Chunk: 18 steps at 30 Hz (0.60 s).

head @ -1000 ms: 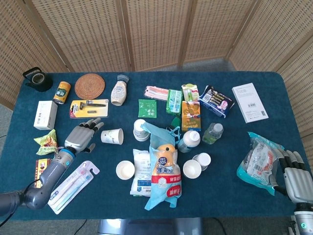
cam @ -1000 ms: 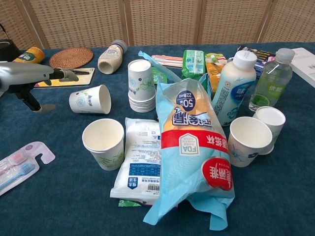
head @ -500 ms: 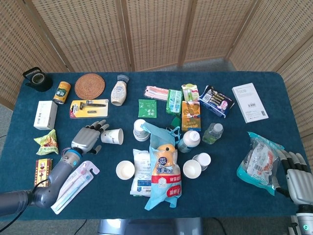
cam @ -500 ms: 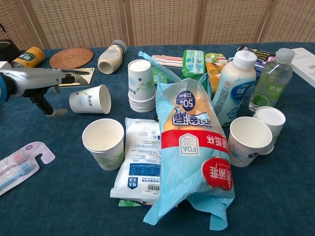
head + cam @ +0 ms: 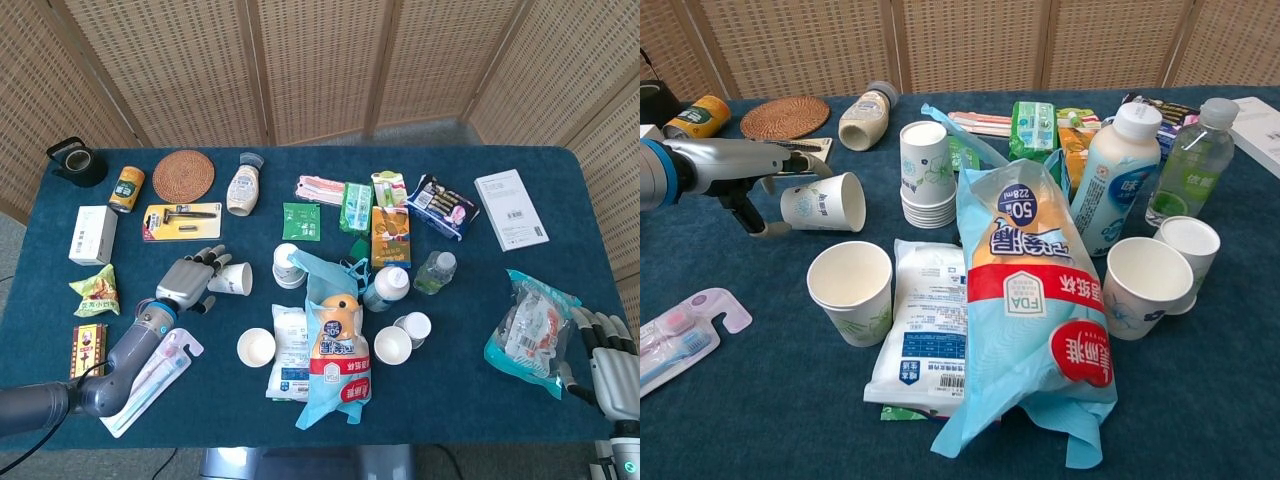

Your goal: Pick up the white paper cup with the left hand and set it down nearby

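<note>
The left hand [image 5: 188,282] is open and holds nothing, its fingers spread and reaching toward the white paper cup [image 5: 235,279]; in the chest view its fingertips [image 5: 810,165] lie over the cup's closed base, and whether they touch it cannot be told. The cup lies on its side on the blue table [image 5: 470,300], just beside the hand on the side toward the stack of paper cups [image 5: 287,265], which stands near but apart from it. Its long axis runs straight on from the hand, base toward the hand and open mouth toward the stack, so the hand meets it end-on and not across its wall. In judgement, the grasp turns on that: the fingers must come over the side of the cup and the thumb under, or the cup will likely be pushed or rolled toward the stack.

The right hand [image 5: 607,352] is open at the far edge of the table from the stack, beside a plastic snack bag [image 5: 530,335], well apart from the cup; the left is plainly nearer.

The cup is white with a small blue-green print on its wall, tapered, empty and undented.
</note>
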Each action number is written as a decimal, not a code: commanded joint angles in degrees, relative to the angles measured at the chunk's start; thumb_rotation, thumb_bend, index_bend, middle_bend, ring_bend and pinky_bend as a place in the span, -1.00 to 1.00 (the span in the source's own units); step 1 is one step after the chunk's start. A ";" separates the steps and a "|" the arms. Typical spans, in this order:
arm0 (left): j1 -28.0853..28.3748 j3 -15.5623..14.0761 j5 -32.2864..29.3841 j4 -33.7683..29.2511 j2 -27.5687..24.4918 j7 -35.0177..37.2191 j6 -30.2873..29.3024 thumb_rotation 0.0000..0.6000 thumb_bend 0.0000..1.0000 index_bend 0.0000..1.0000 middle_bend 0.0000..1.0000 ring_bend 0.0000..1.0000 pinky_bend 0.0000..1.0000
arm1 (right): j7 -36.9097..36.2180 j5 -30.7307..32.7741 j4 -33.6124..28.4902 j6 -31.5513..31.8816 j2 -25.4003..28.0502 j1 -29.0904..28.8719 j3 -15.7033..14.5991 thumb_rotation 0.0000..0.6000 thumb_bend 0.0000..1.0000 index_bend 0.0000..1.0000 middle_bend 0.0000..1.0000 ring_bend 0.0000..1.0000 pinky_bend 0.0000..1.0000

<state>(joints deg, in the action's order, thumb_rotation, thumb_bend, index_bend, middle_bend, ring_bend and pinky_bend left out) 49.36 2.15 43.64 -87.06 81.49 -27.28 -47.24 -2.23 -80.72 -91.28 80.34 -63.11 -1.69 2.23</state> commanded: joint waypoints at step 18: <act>0.39 -0.19 -1.42 0.48 0.66 -0.69 -0.96 1.00 -0.06 -0.63 -0.97 -0.81 -0.44 | -0.81 0.05 0.28 -0.51 -0.07 -0.09 0.04 1.00 -0.04 -0.89 -0.93 -1.00 -0.85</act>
<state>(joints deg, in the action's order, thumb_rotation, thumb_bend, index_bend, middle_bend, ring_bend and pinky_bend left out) 49.89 1.87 42.04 -86.78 81.86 -28.08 -47.80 -3.04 -80.67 -91.01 79.82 -63.18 -1.79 2.28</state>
